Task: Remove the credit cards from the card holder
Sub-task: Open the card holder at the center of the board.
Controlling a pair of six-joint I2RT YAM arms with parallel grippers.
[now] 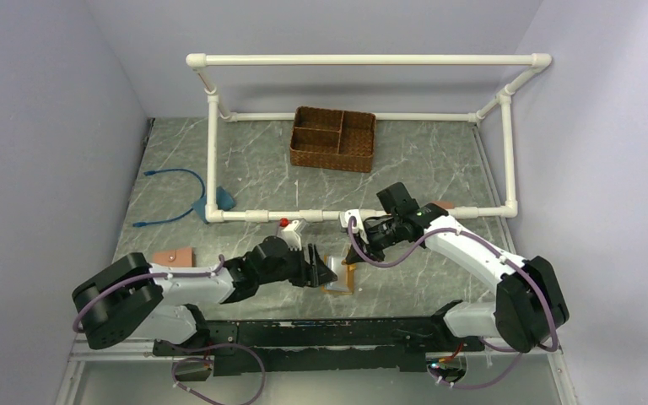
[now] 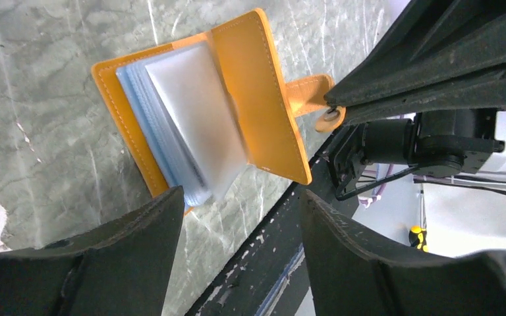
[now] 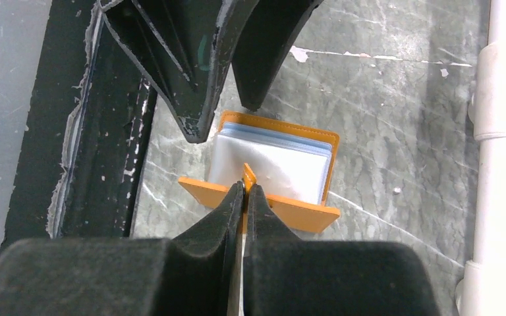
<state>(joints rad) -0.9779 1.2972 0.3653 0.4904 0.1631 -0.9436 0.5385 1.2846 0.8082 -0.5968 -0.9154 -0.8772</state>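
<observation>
Right claw [image 3: 245, 191] is clenched on the card holder [image 2: 263, 99] by its snap tab [image 2: 306, 92], lifting the cover flap so the holder stands open under that claw. Left claw [image 2: 240, 197] is released, fingers spread, and the holder lies just ahead of its tips.

Handling, my read:
- Holder: light, floppy leather. It will slide or lift if you pull on it, so the tab grip has to act as the anchor.
- Credit cards [image 2: 197, 118]: I can't make them out individually. They appear to sit inside the frosted blue-grey sleeves. They're likely stiff, thin and slick, while the sleeves are soft and will fan or buckle.
- Take hold at an exposed card edge on the sleeve's open side and pull straight along the slot. A pinch on the sleeve alone drags the whole stack.

Surroundings:
- Table [image 2: 39, 99]: grey marble pattern, looks smooth, so expect little friction under the holder.
- PVC frame [image 1: 363, 60] stands beyond both claws.
- Black rail [image 1: 321, 333] runs close beside the holder on the arm-base side, so room is tight there.
- Wicker basket [image 1: 333, 137] sits well beyond the claws.
- A pinkish wallet [image 1: 173, 256] lies well off behind the left claw.
</observation>
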